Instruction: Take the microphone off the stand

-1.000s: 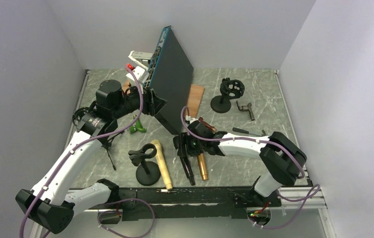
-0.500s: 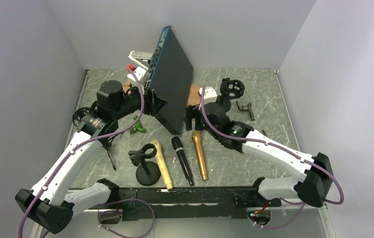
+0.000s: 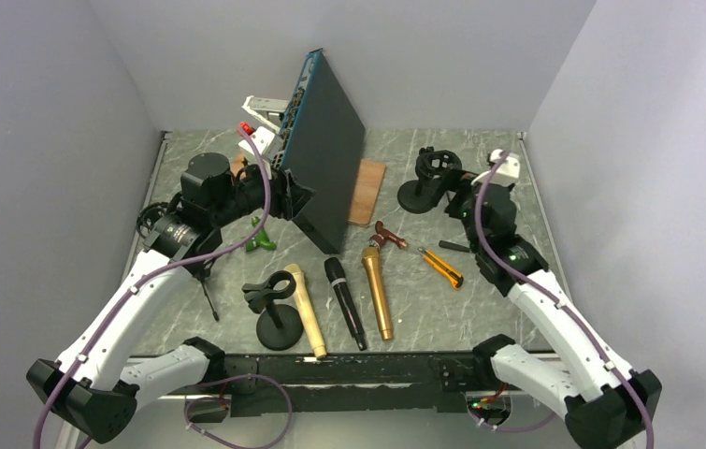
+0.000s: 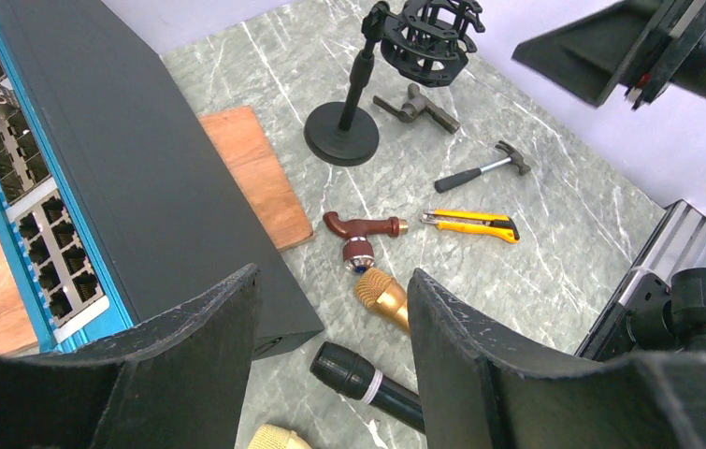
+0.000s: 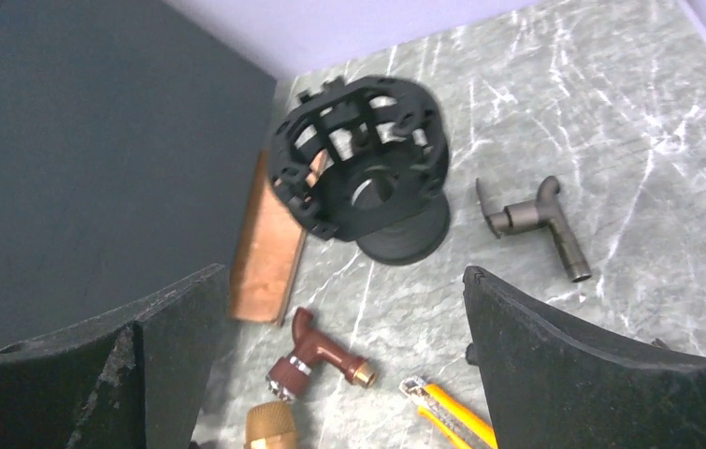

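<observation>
With the shock-mount stand [image 5: 358, 178] bare and the black microphone [image 3: 344, 301] on the table [image 3: 414, 323], the right gripper [image 5: 341, 273] and left gripper [image 4: 332, 276] gape empty; retreat seems next.

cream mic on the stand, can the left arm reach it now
Probably yes: the left gripper hangs open beside the black switch, and nothing stands between it and the cream mic.

Left wrist view: black microphone [image 4: 360, 376] and gold microphone [image 4: 381, 295] both run behind a finger [image 4: 517, 374] of the left claw [image 4: 332, 281], tails unseen. Cream microphone [image 4: 272, 437]: only its tip shows, at the bottom edge. Right wrist view: yellow knife [image 5: 450, 418] cut by the bottom edge. Top view: hammer [image 3: 454, 246] head hidden under the right arm [image 3: 554, 309].
</observation>
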